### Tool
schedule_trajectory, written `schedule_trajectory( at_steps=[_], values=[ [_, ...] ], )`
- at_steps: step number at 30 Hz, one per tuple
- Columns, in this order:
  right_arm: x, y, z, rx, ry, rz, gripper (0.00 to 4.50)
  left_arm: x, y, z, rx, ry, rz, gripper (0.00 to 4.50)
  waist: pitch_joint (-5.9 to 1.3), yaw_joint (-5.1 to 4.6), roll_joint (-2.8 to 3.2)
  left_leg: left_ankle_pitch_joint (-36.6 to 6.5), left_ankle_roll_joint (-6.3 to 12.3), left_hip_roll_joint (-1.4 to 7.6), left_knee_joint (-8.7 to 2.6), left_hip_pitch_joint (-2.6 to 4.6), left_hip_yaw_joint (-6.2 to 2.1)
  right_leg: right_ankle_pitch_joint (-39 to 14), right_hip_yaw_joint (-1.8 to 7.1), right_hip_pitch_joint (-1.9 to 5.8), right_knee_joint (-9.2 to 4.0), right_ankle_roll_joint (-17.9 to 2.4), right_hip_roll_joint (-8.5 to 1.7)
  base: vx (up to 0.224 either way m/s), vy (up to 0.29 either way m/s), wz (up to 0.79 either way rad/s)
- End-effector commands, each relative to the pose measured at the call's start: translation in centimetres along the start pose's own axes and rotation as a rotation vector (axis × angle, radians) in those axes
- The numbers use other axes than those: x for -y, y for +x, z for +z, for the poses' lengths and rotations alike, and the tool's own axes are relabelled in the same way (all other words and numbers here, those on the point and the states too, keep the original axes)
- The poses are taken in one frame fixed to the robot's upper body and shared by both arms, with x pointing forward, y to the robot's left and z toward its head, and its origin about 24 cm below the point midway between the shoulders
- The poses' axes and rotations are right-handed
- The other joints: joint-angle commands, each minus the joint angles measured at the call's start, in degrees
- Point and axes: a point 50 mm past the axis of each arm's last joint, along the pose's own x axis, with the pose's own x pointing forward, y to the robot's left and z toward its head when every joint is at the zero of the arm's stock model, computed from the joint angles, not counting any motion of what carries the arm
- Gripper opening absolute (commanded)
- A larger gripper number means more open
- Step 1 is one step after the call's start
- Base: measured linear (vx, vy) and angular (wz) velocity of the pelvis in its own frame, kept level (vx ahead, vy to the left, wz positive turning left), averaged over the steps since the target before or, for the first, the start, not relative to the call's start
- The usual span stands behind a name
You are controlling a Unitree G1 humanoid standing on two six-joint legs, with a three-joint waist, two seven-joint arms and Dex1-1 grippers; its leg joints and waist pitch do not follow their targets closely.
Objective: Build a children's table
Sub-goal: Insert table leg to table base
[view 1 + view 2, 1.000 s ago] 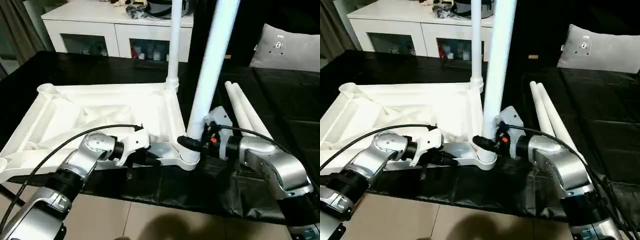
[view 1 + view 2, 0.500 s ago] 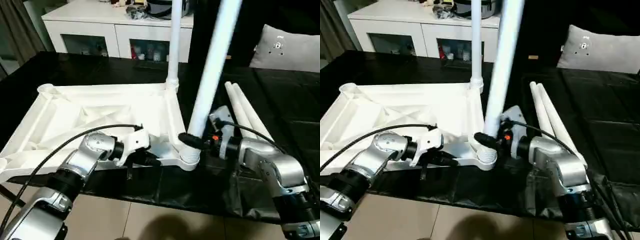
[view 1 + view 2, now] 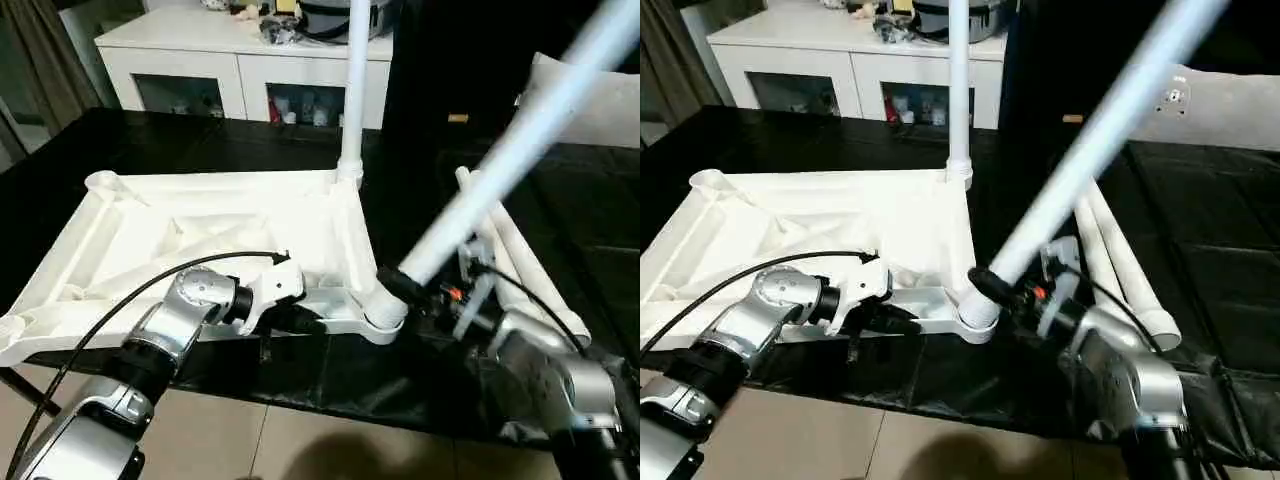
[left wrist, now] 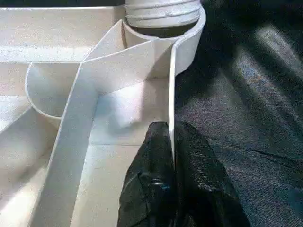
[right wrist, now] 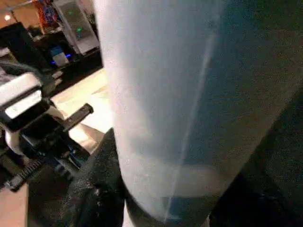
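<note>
The children's table's white tabletop (image 3: pixel 200 215) lies ribbed side up on the black-covered table. One white leg (image 3: pixel 354 90) stands upright in its far right corner socket. A second leg (image 3: pixel 500 170) leans steeply to the right, its ribbed foot (image 4: pixel 161 12) sitting in the near right socket (image 3: pixel 383 318). My right gripper (image 3: pixel 402 284) is shut on this leg just above the socket; one black finger (image 5: pixel 94 189) wraps its side. My left gripper (image 4: pixel 170 130) is shut on the tabletop's thin near rim, left of that socket. Two more legs (image 3: pixel 1130 270) lie side by side on the right.
A white cabinet (image 3: pixel 200 60) with glass doors stands behind the table, clutter on top. A grey pillow (image 3: pixel 1230 105) rests at the back right. The table's near edge drops to a tan tiled floor (image 3: pixel 250 440). A black cable (image 3: pixel 130 290) arches over my left forearm.
The leg in my right gripper has tipped from nearly upright to a steep lean to the right, and the gripper has turned with it. My left gripper still holds the rim.
</note>
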Motion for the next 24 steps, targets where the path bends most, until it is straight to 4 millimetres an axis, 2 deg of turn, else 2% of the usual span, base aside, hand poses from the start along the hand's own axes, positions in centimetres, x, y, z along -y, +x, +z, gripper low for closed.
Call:
schedule_trajectory(
  at_steps=[1, 3, 4, 5, 9, 11, 14, 16, 17, 18, 19, 20, 23, 24],
  values=[
    [0.2, -0.5, -2.8, -0.162, -0.037, -0.035, 1.88, -0.5, -0.4, 0.1, 0.027, -0.017, 0.071, 0.00, -1.97, -0.18, -0.16, -20.7, -0.82, 0.74, -4.93, 0.23, -0.04, -27.4, 2.16, 1.56, -6.46, -6.4, -3.63, 0.000, 0.000, 0.00],
    [0.1, -0.5, -2.7, -0.179, -0.072, -0.026, 1.88, -0.5, -0.4, 0.1, 0.023, -0.016, 0.067, 0.00, -2.32, -0.27, -0.09, -19.0, -0.52, 0.84, -5.15, 0.04, -0.14, -24.3, 2.22, 1.93, -6.24, -6.7, -3.54, 0.000, 0.000, 0.00],
    [0.1, -0.5, -2.7, -0.187, -0.085, -0.021, 1.88, -0.5, -0.4, 0.0, 0.020, -0.015, 0.065, 0.00, -2.30, -0.25, 0.14, -18.9, -0.51, 0.86, -5.16, 0.04, -0.14, -23.5, 2.23, 1.88, -6.17, -7.0, -3.49, 0.000, 0.000, 0.00],
    [0.0, -0.4, -2.8, -0.200, -0.100, -0.011, 1.88, -0.5, -0.4, 0.0, 0.016, -0.013, 0.062, 0.00, -2.18, -0.41, 0.01, -19.4, -0.44, 0.85, -5.21, 0.03, -0.09, -22.9, 2.20, 1.86, -6.18, -7.3, -3.38, 0.000, 0.000, 0.00],
    [-0.1, -0.3, -3.1, -0.285, -0.164, 0.021, 1.87, -0.5, -0.4, -0.1, 0.001, -0.003, 0.050, 0.00, -2.11, -0.45, 0.01, -20.3, -0.17, 0.80, -5.17, 0.20, 0.00, -23.6, 2.25, 1.75, -6.30, -7.6, -3.36, 0.000, 0.000, 0.00],
    [-0.2, 0.1, -3.4, -0.383, -0.208, 0.098, 1.87, -0.7, -0.7, 0.1, 0.001, -0.001, 0.048, 0.00, -2.12, -0.51, -0.04, -20.2, -0.13, 0.76, -5.18, 0.10, -0.06, -24.3, 2.21, 1.90, -6.27, -7.4, -3.39, 0.000, 0.000, 0.00],
    [-0.2, 0.5, -3.3, -0.440, -0.219, 0.159, 1.87, -0.9, -0.9, 0.3, -0.012, 0.010, 0.040, 0.00, -2.05, -0.82, 0.22, -21.4, -0.14, 0.74, -5.13, 0.32, -0.04, -26.1, 2.24, 1.59, -6.58, -7.3, -3.45, 0.000, 0.000, 0.00],
    [-0.3, 0.7, -3.2, -0.468, -0.226, 0.189, 1.87, -1.1, -1.0, 0.4, -0.018, 0.016, 0.039, 0.00, -2.14, -0.89, -0.19, -21.0, -0.01, 0.78, -5.24, 0.18, -0.14, -25.7, 2.17, 1.80, -6.44, -7.3, -3.37, 0.000, 0.000, 0.00],
    [-0.3, 0.8, -3.2, -0.475, -0.227, 0.204, 1.87, -1.2, -1.0, 0.4, -0.023, 0.019, 0.041, 0.00, -2.19, -0.82, -0.06, -20.7, 0.10, 0.90, -5.24, 0.22, -0.12, -24.5, 2.28, 1.75, -6.39, -7.5, -3.42, 0.000, 0.000, 0.00],
    [-0.4, 0.9, -3.2, -0.480, -0.229, 0.213, 1.87, -1.2, -1.1, 0.4, -0.026, 0.021, 0.043, 0.00, -2.22, -0.78, -0.37, -20.0, 0.28, 0.91, -5.25, 0.06, -0.09, -23.4, 2.32, 1.83, -6.23, -7.8, -3.44, 0.000, 0.000, 0.00],
    [-0.4, 0.9, -3.2, -0.480, -0.229, 0.213, 1.87, -1.2, -1.1, 0.4, -0.026, 0.021, 0.043, 0.00, -2.25, -0.76, -0.24, -20.0, 0.27, 0.96, -5.28, 0.10, -0.09, -23.0, 2.31, 1.81, -6.21, -8.0, -3.45, 0.000, 0.000, 0.00],
    [-0.7, 1.0, -3.2, -0.487, -0.217, 0.240, 1.87, -1.3, -1.2, 0.4, -0.028, 0.022, 0.050, 0.00, -2.25, -0.82, -0.72, -19.8, 0.36, 0.98, -5.28, 0.08, 0.00, -22.3, 2.30, 1.81, -6.22, -8.2, -3.37, 0.000, 0.000, 0.00],
    [-1.0, 1.0, -3.5, -0.497, -0.203, 0.266, 1.87, -1.5, -1.4, 0.4, -0.027, 0.015, 0.064, 0.00, -2.15, -0.75, -0.57, -20.3, 0.27, 0.99, -5.34, 0.21, 0.03, -23.6, 2.32, 1.67, -6.30, -8.1, -3.49, 0.000, 0.000, 0.00],
    [-1.0, 1.1, -3.5, -0.498, -0.201, 0.268, 1.87, -1.5, -1.4, 0.4, -0.028, 0.014, 0.065, 0.00, -2.13, -0.73, -0.74, -20.5, 0.25, 0.97, -5.37, 0.21, 0.00, -24.5, 2.31, 1.66, -6.37, -7.8, -3.53, 0.000, 0.000, 0.00]
  ],
)
